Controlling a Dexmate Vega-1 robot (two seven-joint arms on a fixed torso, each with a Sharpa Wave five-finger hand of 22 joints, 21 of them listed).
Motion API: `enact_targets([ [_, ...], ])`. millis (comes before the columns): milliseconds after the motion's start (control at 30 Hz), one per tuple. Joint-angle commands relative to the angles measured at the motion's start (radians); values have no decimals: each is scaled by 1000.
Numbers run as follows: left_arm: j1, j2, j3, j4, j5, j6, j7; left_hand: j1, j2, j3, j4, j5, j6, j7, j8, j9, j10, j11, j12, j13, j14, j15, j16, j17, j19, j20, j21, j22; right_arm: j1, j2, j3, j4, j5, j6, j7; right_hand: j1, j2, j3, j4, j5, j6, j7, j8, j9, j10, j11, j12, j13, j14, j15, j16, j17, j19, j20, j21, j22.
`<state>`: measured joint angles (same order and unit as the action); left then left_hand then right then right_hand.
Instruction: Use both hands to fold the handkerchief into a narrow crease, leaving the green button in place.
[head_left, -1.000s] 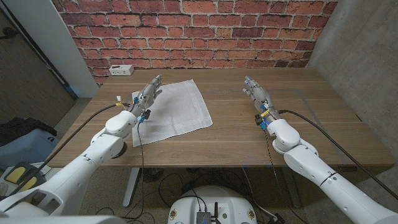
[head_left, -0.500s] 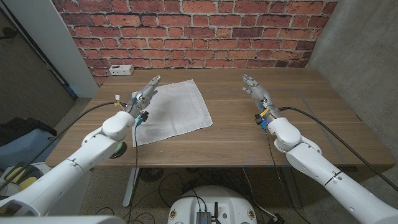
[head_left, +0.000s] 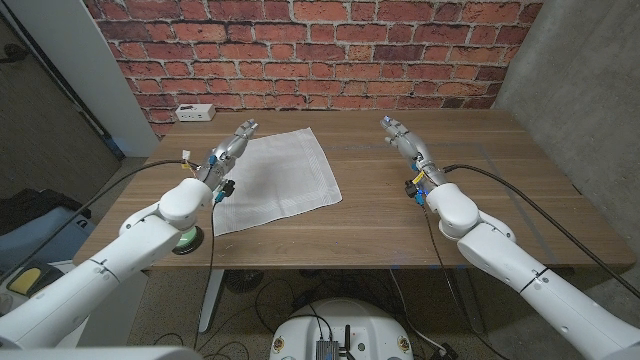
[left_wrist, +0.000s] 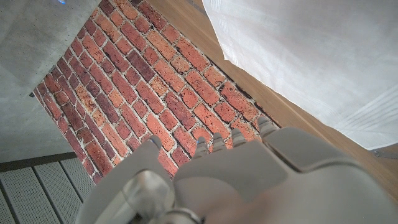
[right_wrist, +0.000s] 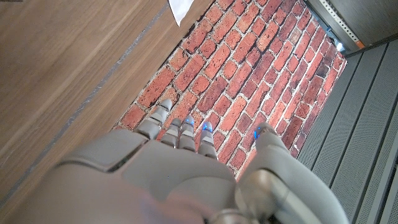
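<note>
Two hands: both up over the table (head_left: 400, 215), neither holding anything.
Landmark: handkerchief (head_left: 280, 180), white, lying spread and unfolded on the wood, turned at a slant to the table's near edge.
Left hand (head_left: 228, 152): at the handkerchief's left border, fingers extended and empty; it does not touch the cloth. In the left wrist view the hand (left_wrist: 249, 174) points toward the brick wall with the cloth (left_wrist: 311, 56) off to one side.
Right hand (head_left: 405, 142): well apart from the handkerchief, off its right side, fingers loosely apart, gripping nothing. The right wrist view shows the hand (right_wrist: 174, 168) over bare wood with just one cloth corner (right_wrist: 180, 7) far off.
Green button: a green disc (head_left: 186, 238) shows near the table's front edge, just left of the handkerchief's near-left corner, partly hidden by the left arm; probably the button, not certain.
Step in hand (judgement): reaching in to take the cloth; no fold started.
Doing it well: bring the right hand across to the handkerchief's right border; pinch matching corners on one side with both hands; lift low and together so the fold line runs straight; lay the edge over evenly.
Risk: left forearm passes close over the green disc; sweep clear of it.
</note>
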<state>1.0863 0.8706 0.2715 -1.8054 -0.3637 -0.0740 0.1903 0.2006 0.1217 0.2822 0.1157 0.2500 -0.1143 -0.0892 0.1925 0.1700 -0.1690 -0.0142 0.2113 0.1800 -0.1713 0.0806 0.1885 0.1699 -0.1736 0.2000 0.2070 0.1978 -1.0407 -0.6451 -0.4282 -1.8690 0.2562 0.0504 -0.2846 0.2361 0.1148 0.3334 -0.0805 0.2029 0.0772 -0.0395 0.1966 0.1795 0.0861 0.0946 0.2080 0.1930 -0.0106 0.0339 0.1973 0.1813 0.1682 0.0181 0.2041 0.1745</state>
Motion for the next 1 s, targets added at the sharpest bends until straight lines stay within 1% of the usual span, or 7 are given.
enact_targets([
  [33,62,50,-37,-94,81,88,75,4,-1,4,-8,-5,4,0,-2,4,-7,6,0,4,-10,8,-3,5,-37,12,2,3,49,-11,-47,-38,-76,-81,-8,15,-1,0,-8,-2,12,1,4,1,15,-1,8,2,11,0,5,2,8,-3,5,3],
  [133,75,58,-46,-113,91,108,84,4,-1,4,-8,-6,5,-1,-2,4,-6,7,0,4,-13,8,-4,6,-39,12,2,3,59,-16,-56,-49,-95,-106,-8,17,0,1,-10,-2,13,1,3,1,18,-3,9,2,12,0,5,2,10,-4,6,3],
  [233,84,68,-53,-126,100,123,84,4,-2,4,-8,-6,5,-1,-2,4,-6,7,0,4,-13,7,-4,6,-40,12,2,3,76,-19,-70,-65,-122,-154,-11,19,0,1,-12,-3,17,1,4,1,20,-3,9,2,17,-2,7,2,13,-4,6,3],
  [567,107,108,-58,-199,185,230,123,3,-4,4,-10,-9,4,-1,-5,4,-9,10,-3,4,-23,6,-8,6,-49,11,0,3,115,-26,-109,-98,-177,-251,0,24,3,3,-16,-6,27,1,5,2,27,-7,10,2,23,-4,7,2,19,-5,7,3],
  [700,123,122,-66,-226,207,262,132,3,-5,3,-11,-9,4,0,-5,4,-10,9,-3,4,-26,6,-9,6,-51,12,0,4,121,-31,-123,-120,-204,-290,-3,27,4,5,-18,-6,29,0,5,2,28,-7,9,2,24,-5,7,2,21,-6,8,3],
  [900,153,137,-87,-259,226,292,138,3,-6,3,-12,-10,5,0,-5,4,-11,7,-4,4,-30,5,-9,6,-54,12,0,4,122,-37,-136,-145,-233,-325,-8,30,5,6,-21,-8,33,-2,5,2,33,-7,10,2,31,-9,9,2,25,-7,9,2],
  [1000,171,141,-98,-273,237,306,148,3,-6,3,-12,-11,5,0,-5,5,-11,8,-5,4,-32,4,-10,6,-55,11,0,4,121,-40,-142,-156,-245,-343,-8,33,6,7,-23,-8,38,-4,6,2,36,-12,11,2,33,-9,9,2,28,-8,9,2],
])
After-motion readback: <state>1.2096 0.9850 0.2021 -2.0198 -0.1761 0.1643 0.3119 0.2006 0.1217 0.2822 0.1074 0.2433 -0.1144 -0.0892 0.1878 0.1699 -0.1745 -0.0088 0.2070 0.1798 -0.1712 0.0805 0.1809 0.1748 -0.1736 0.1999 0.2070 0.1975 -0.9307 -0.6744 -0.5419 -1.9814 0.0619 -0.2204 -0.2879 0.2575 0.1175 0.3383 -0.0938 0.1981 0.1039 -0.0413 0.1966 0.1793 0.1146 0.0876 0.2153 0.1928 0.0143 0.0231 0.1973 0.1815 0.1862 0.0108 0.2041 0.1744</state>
